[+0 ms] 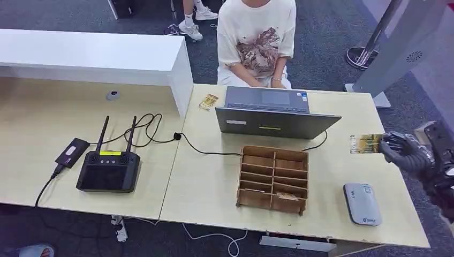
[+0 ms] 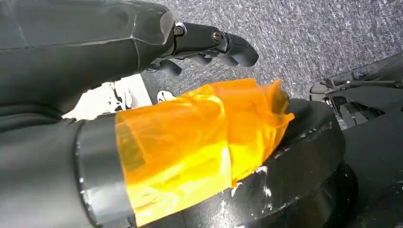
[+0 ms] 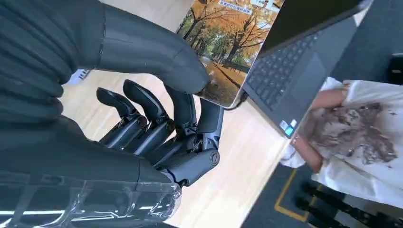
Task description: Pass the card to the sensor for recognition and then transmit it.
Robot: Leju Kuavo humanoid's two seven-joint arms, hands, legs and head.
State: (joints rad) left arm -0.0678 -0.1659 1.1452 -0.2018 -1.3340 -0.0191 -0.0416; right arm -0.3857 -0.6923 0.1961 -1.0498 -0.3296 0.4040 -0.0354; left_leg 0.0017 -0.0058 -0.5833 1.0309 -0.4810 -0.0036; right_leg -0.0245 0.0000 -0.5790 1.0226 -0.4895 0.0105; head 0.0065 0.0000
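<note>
Fingers (image 3: pixel 190 114) and thumb of our right hand (image 1: pixel 407 152) pinch the card (image 1: pixel 366 143).
We hold it above the worktop (image 1: pixel 209 182), between laptop (image 1: pixel 275 115) and sensor (image 1: pixel 362 203); left hand (image 2: pixel 209 45) fingers open, grasping nothing.

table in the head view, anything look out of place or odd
One stray card lies askew on the table near the white counter's corner, left of the laptop, away from the wooden organizer. The left hand's thumb is wrapped in crumpled orange tape. Nothing looks spilled.
</note>
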